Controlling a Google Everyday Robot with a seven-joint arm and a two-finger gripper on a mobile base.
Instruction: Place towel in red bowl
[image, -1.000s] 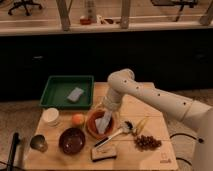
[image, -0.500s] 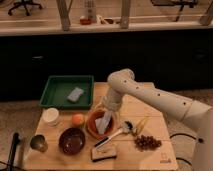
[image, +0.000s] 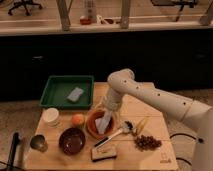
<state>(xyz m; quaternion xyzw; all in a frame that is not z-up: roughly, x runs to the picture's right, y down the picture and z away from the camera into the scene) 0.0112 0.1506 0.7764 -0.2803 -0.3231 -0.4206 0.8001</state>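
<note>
The white arm (image: 150, 97) reaches in from the right and bends down over the middle of the bench (image: 161, 152), so that the tool (image: 107, 113) hangs directly above the red bowl (image: 91, 127), low over its far rim. Whether the tool is spread, pressed together or pinching anything cannot be told from this view. The towel (image: 103, 123) shows as a pale, crumpled strip running from just under the tool down into the hollow of the bowl; its lower end seems to lie inside, and I cannot tell whether its upper end is held. By that look the placing is nearly or fully done. A cloth like this should be light, soft and limp: it will sag and fold under its own weight, it will not break, and it may cling to the tool or drape over the rim. The best hold would be a pinch on a bunched fold near its upper end, lifted straight up. Close by, an orange fruit (image: 77, 119) sits just left of the bowl, a dark bowl (image: 72, 140) lies near and left, a spoon (image: 114, 136) lies to its near right, and a green tray (image: 50, 98) stands far left.
</note>
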